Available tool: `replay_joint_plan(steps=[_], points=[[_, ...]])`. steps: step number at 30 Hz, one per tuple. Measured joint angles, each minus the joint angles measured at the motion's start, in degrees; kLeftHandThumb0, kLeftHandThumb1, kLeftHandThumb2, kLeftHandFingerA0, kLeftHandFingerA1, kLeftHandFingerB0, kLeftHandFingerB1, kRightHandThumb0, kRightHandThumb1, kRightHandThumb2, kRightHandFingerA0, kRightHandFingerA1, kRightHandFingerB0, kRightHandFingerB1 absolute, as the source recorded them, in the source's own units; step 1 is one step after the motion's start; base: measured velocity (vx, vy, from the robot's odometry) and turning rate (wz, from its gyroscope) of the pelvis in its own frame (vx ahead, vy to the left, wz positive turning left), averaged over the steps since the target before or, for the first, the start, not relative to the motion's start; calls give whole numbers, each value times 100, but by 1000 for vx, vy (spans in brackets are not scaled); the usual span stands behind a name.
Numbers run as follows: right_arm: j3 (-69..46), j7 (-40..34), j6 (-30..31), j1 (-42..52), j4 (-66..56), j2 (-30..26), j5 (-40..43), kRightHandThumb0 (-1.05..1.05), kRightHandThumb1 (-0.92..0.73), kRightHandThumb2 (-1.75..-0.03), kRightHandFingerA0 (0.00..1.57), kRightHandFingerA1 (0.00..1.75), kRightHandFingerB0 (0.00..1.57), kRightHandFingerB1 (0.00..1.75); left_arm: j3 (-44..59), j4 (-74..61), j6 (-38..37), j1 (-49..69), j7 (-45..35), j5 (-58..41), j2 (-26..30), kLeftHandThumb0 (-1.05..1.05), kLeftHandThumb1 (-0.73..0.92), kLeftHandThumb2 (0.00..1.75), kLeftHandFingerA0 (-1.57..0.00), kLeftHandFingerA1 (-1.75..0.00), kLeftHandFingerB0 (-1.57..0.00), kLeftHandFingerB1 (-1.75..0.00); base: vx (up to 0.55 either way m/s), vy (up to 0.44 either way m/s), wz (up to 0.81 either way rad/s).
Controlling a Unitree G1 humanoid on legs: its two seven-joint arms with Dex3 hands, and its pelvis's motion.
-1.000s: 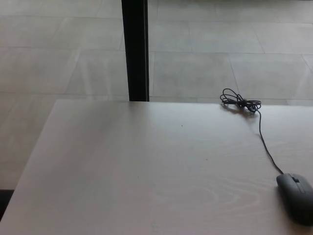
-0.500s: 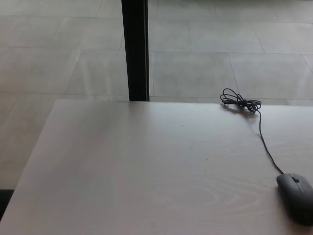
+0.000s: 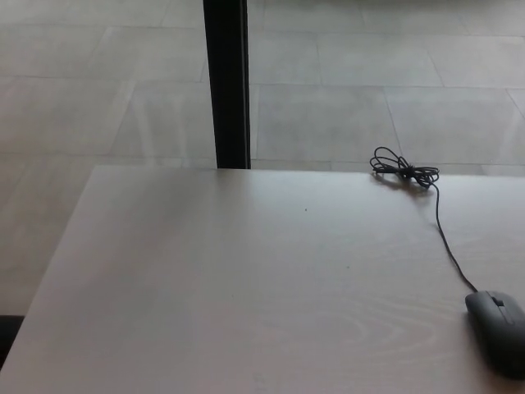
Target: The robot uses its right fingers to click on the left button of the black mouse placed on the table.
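Black mouse [image 3: 499,331], smooth and rounded with a matte plastic shell, lies at the near right corner of my pale wooden desk [image 3: 246,287] in the head view, its right side cut off by the picture's edge. Its nose points away from me and slightly left. A small dark scroll wheel [image 3: 495,302] sits in a slot near the front, with the left button [image 3: 482,307] on the picture-left side of it, a gently curved panel catching a dull sheen.

From the nose a thin black cable [image 3: 445,238] runs away across the desk toward the far edge, bending a little as it goes. It ends in a loose tangle of loops [image 3: 402,172] bundled at the far edge, well apart from the mouse.

The desk surface is light, almost whitish, with faint curved wood grain visible near the front and a soft glare across the middle. Its left edge slants inward toward the far side.

Beyond the desk lies a floor of large grey tiles [image 3: 344,82] with thin straight joints and a slight shine. A flat black upright post [image 3: 225,82] rises from behind the far edge of the desk, left of centre, its sides straight.

Neither of my hands shows in this view, so I cannot tell whether my fingers are apart or together. Nothing touches the mouse.
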Motion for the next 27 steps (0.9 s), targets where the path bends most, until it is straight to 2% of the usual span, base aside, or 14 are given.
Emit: replay_joint_plan(steps=[1, 4, 5, 6, 7, 10, 11, 12, 16, 18, 19, 20, 25, 27], points=[[181, 31, -28, -40, -147, -74, -60, -91, -92, -72, 90, 147, 25, 40, -10, -3, 0, 5, -4, -5, 0, -88, 91, 80, -42, -61, -32, -43, 0, 0, 0], [792, 126, -126, -162, -596, -263, -281, -97, -92, -69, 52, 77, 23, 52, -64, -27, -1, 23, -24, -12, 0, -85, 92, 79, -40, -61, -31, -42, 0, 0, 0], [991, 190, -140, -174, -779, -325, -340, -92, -69, -114, 51, 74, 24, 57, -76, -38, -1, 35, -39, -18, 0, -87, 92, 79, -41, -61, -34, -43, 0, 0, 0], [1203, 250, -166, -194, -963, -391, -417, -92, -71, -107, 109, 147, 22, 52, -94, -52, -1, 43, -60, -27, 0, -89, 92, 79, -43, -62, -34, -44, 0, 0, 0], [1372, 268, -202, -217, -1082, -426, -493, -92, -88, -75, 101, 167, 29, 44, -96, -56, -1, 41, -66, -33, -1, -86, 92, 77, -44, -61, -35, -43, 0, 0, 0], [1826, 280, -276, -241, -1237, -441, -721, -88, -89, -73, 95, 164, 30, 40, -97, -55, 0, 45, -72, -52, -2, -85, 92, 78, -41, -60, -33, -42, 0, 0, 0], [1957, 280, -287, -241, -1274, -442, -800, -83, -71, -117, 136, 155, 26, 53, -97, -54, 0, 48, -73, -58, -2, -82, 82, 121, -35, -64, -25, -50, 0, 0, 0], [2095, 278, -290, -241, -1322, -442, -879, -89, -91, -67, 102, 171, 34, 34, -98, -53, 0, 52, -77, -63, -2, -87, 92, 78, -43, -62, -36, -43, 0, 0, 0], [2694, 269, -294, -255, -1377, -442, -1223, -87, -86, -74, 93, 170, 35, 33, -115, -53, 0, 55, -86, -67, -6, -85, 91, 78, -40, -60, -33, -42, 0, 0, 0], [2967, 266, -314, -276, -1313, -442, -1373, -90, -76, -116, 112, 146, 31, 48, -117, -52, 0, 54, -87, -70, -7, -83, 92, 74, -40, -60, -38, -44, 0, 0, 0], [3122, 265, -327, -289, -1249, -442, -1454, -89, -92, -70, 83, 115, 32, 31, -117, -51, 0, 52, -87, -72, -7, -85, 92, 77, -50, -63, -43, -42, 0, 0, 0], [3270, 265, -348, -307, -1157, -442, -1526, -87, -72, -111, 45, 57, 27, 46, -122, -49, 0, 50, -85, -71, -7, -87, 92, 80, -41, -60, -41, -43, 0, 0, 0], [3992, 265, -457, -407, -645, -443, -1918, -93, -92, -68, 34, 44, 34, 32, -183, -27, 0, 44, -71, -63, -7, -84, 92, 80, -50, -64, -45, -43, 0, 0, 0], [4267, 266, -503, -456, -428, -454, -2080, -90, -74, -117, 34, 55, 23, 42, -200, -26, 0, 46, -72, -63, -7, -85, 92, 77, -39, -62, -40, -44, 0, 0, 0]])
